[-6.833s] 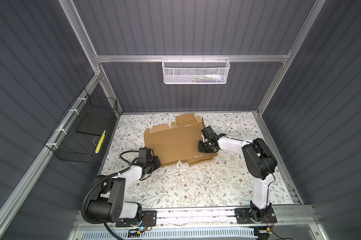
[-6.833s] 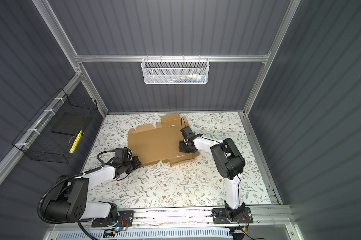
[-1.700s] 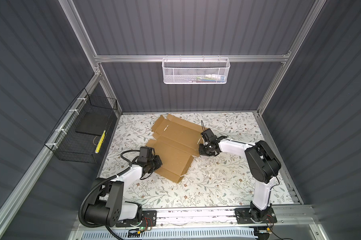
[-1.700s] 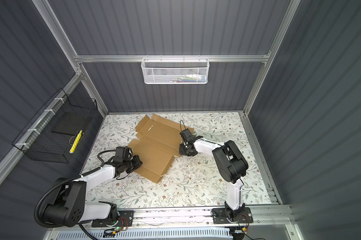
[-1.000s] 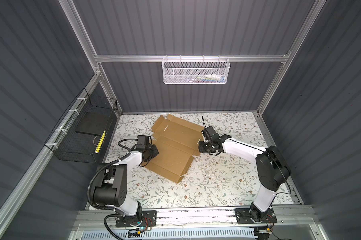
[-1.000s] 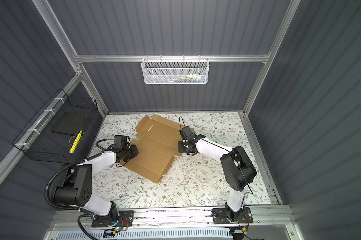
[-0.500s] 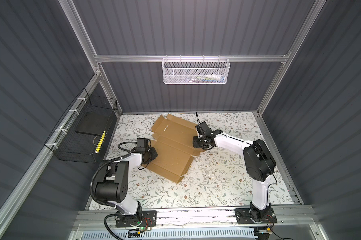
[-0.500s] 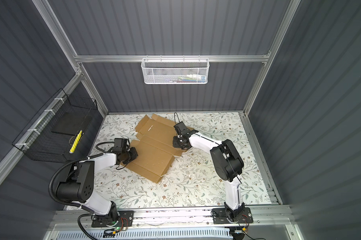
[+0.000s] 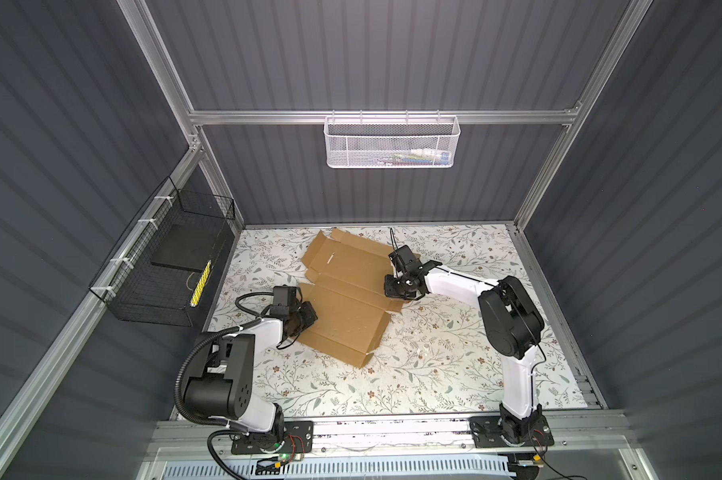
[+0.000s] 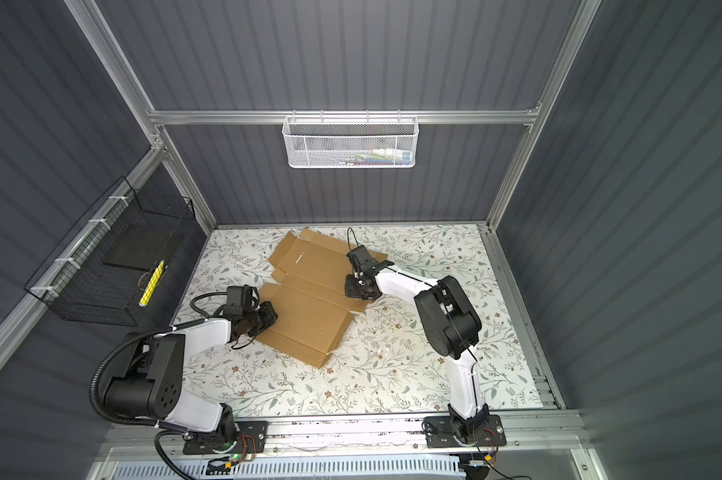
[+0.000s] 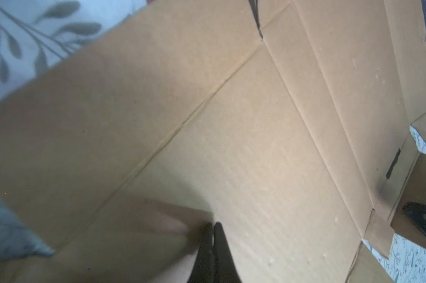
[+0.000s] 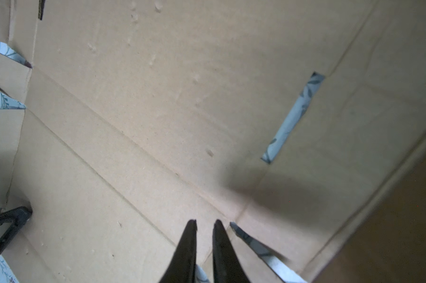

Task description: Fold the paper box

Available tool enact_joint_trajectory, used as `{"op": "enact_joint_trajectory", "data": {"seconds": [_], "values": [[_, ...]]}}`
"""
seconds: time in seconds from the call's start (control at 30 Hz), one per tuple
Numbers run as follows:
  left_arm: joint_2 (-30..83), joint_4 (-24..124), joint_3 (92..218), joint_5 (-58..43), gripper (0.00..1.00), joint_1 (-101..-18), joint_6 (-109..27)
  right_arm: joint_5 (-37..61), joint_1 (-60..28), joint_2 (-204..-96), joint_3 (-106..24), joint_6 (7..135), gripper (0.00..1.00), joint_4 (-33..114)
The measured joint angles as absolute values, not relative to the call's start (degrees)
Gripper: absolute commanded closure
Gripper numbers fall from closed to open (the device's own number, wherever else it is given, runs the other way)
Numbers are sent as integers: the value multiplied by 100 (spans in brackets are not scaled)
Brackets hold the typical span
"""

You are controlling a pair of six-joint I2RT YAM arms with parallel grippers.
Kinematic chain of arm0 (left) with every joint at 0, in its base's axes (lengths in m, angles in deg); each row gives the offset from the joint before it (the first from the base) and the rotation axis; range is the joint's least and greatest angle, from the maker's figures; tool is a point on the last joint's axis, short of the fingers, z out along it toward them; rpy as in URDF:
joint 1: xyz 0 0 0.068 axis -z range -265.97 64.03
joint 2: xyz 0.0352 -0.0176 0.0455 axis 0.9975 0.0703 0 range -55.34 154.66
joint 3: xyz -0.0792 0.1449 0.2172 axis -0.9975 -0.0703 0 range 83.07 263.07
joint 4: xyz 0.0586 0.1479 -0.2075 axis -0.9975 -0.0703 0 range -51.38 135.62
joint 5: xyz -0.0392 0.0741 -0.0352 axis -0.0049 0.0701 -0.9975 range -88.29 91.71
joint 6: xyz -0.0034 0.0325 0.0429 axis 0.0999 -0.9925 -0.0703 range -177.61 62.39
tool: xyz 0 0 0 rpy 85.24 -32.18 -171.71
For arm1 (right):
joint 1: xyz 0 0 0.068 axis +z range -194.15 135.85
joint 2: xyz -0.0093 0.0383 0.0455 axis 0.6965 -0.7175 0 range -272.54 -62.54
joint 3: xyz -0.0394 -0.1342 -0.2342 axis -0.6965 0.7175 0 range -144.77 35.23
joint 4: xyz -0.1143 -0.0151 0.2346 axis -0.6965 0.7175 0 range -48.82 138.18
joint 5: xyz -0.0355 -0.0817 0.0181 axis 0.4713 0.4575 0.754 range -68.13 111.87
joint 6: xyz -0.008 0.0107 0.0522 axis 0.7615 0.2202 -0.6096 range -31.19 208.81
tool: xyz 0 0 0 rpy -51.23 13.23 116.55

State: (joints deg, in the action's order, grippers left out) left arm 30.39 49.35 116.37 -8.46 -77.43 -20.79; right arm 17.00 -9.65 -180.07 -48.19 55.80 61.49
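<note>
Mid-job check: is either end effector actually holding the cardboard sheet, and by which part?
Neither visibly grips the cardboard sheet. The left end effector is shut at its left edge; the right end effector, nearly closed, sits over its right edge with nothing between its tips.

The paper box (image 9: 342,299) is matt brown corrugated cardboard (faintly ribbed) on a smooth floral-printed table (image 9: 434,365).

2 overhead views, 2 close wrist views

Dark grey ribbed walls (image 9: 371,58) close in the cell, framed by aluminium rails (image 9: 375,117). A white mesh basket (image 9: 391,143) hangs upper centre, a black wire basket (image 9: 164,266) at left. A floral tabletop (image 9: 392,374) fills the lower middle.
</note>
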Motion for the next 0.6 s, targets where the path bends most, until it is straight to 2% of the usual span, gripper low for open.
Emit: {"op": "enact_joint_trajectory", "data": {"seconds": [0.27, 0.6], "values": [[2589, 5000, 11184, -873, 100, -6874, -1544, 1639, -1065, -18079, -4710, 5556, 83, 6086], [1918, 4563, 11084, -827, 100, -6854, -1345, 1580, -1133, -18208, -4710, 5604, 83, 6093]]}}
